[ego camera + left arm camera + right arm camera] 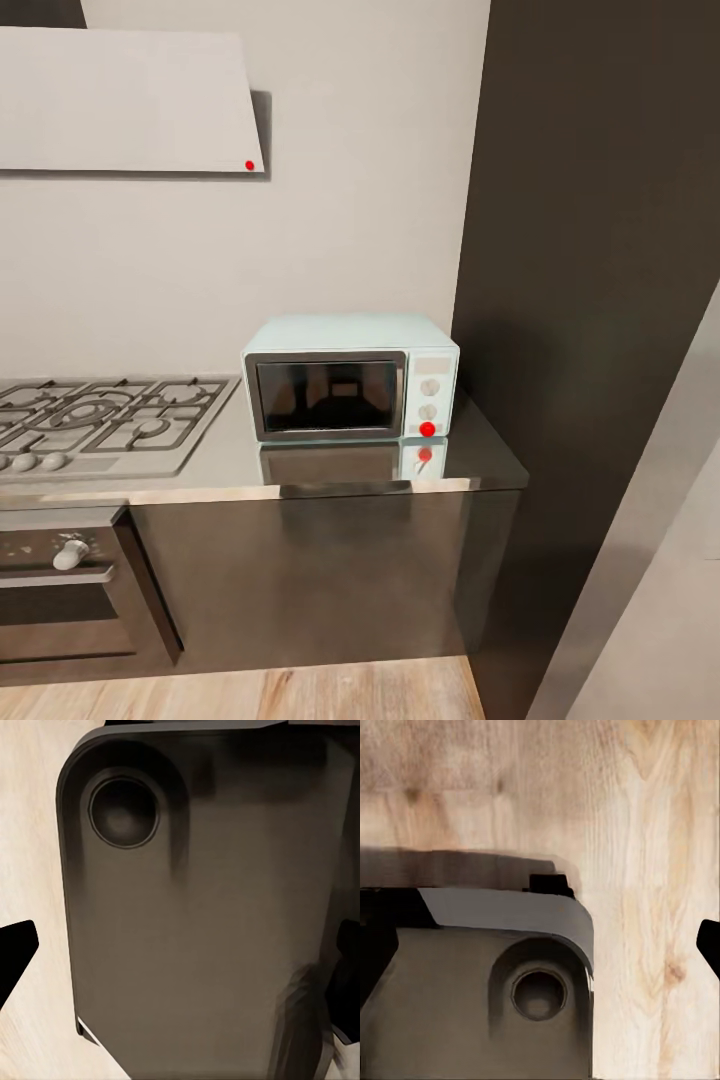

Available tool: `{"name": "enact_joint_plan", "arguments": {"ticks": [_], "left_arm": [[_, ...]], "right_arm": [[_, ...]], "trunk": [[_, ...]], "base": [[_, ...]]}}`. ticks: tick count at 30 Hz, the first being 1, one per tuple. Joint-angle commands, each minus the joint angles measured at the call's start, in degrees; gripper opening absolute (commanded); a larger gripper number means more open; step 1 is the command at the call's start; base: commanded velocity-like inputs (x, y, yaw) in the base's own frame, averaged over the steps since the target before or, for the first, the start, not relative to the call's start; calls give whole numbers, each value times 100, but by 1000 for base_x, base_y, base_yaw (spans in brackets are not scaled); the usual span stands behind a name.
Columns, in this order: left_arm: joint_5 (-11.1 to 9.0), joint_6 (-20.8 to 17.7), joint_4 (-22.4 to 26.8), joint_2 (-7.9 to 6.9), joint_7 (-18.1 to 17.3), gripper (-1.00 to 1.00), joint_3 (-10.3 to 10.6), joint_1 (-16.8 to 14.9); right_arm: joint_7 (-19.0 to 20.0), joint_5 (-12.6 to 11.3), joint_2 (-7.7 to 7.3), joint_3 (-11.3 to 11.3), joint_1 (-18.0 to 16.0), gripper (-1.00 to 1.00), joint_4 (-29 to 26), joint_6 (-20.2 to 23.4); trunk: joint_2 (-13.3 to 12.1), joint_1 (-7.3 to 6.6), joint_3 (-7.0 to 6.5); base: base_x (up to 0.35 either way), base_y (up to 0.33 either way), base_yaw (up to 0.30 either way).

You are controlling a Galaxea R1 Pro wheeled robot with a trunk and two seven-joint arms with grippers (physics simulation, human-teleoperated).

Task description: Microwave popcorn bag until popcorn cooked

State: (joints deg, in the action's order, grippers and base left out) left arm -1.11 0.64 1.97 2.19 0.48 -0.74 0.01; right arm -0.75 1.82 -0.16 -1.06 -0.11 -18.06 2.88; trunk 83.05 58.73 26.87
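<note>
The pale mint-blue microwave [350, 378] stands on the glossy grey countertop [300, 470] against the wall, its dark glass door shut. A red light [427, 429] glows at the bottom of its right-hand panel, below two round knobs. The popcorn bag and the popcorn are out of view; the dark glass gives only reflections. In the left wrist view my left gripper [180, 960] hangs open over the robot's dark base, its black fingertips [16, 949] far apart. In the right wrist view my right gripper [540, 945] is also open above the base and the wooden floor, with nothing between its fingers.
A steel gas hob [100, 415] with grates lies left of the microwave, and a built-in oven [60, 590] sits below it. A tall dark cabinet wall [590, 300] rises directly right of the counter. A range hood [130, 100] hangs above the hob. The floor [300, 695] is wood.
</note>
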Motion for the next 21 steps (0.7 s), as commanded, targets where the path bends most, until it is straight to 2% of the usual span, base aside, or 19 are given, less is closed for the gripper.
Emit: {"name": "enact_joint_plan", "arguments": {"ticks": [1, 4, 5, 8, 10, 11, 12, 13, 15, 16, 19, 21], "left_arm": [[-12, 7, 5, 1, 5, 100, -6, 0], [-12, 7, 5, 1, 4, 100, -6, 0], [-12, 7, 5, 1, 4, 100, -6, 0], [-12, 7, 5, 1, 4, 100, -6, 0], [-12, 7, 5, 1, 4, 100, -6, 1], [-12, 7, 5, 3, 7, 100, -7, 1], [-12, 8, 5, 4, 9, 100, -8, 0], [-12, 11, 5, 6, 10, 100, -8, 1], [-12, 14, 5, 8, 12, 100, -9, 2], [-12, 15, 5, 10, 13, 100, -8, 2], [-12, 15, 5, 10, 12, 100, -7, 1], [-12, 15, 5, 9, 12, 100, -7, 0]], "right_arm": [[0, 178, 11, 15, 2, 100, -588, 498], [19, 424, 52, 39, 2, 100, -1943, 1444], [37, 454, 60, 42, 2, 100, -2441, 1873], [60, 446, 80, 49, 2, 100, -3546, 2670], [64, 456, 85, 57, 2, 100, -4167, 2893], [65, 464, 83, 86, 2, 100, -4932, 2969], [66, 469, 84, 124, 2, 100, -5345, 2983], [63, 488, 90, 229, 2, 100, -6025, 3004], [25, 508, 94, 478, 2, 100, -6488, 3078], [-2, 517, 114, 587, -41, 100, -6903, 3248], [-12, 513, 300, 602, -993, 100, -7090, 4070], [-19, 503, 353, 587, -1660, 100, -7096, 4552]], "trunk": [[3, 0, 6], [3, 0, 6], [3, 0, 6], [3, 0, 6], [3, 0, 6], [3, 0, 6], [3, 0, 6], [3, 0, 6], [3, 0, 6], [3, 0, 6], [3, 0, 6], [3, 0, 6]], "base": [[0, 0, 0], [0, 0, 0], [0, 0, 0], [0, 0, 0], [0, 0, 0], [0, 0, 0], [0, 0, 0], [0, 0, 0], [0, 0, 0], [0, 0, 0], [0, 0, 0], [0, 0, 0]]}}
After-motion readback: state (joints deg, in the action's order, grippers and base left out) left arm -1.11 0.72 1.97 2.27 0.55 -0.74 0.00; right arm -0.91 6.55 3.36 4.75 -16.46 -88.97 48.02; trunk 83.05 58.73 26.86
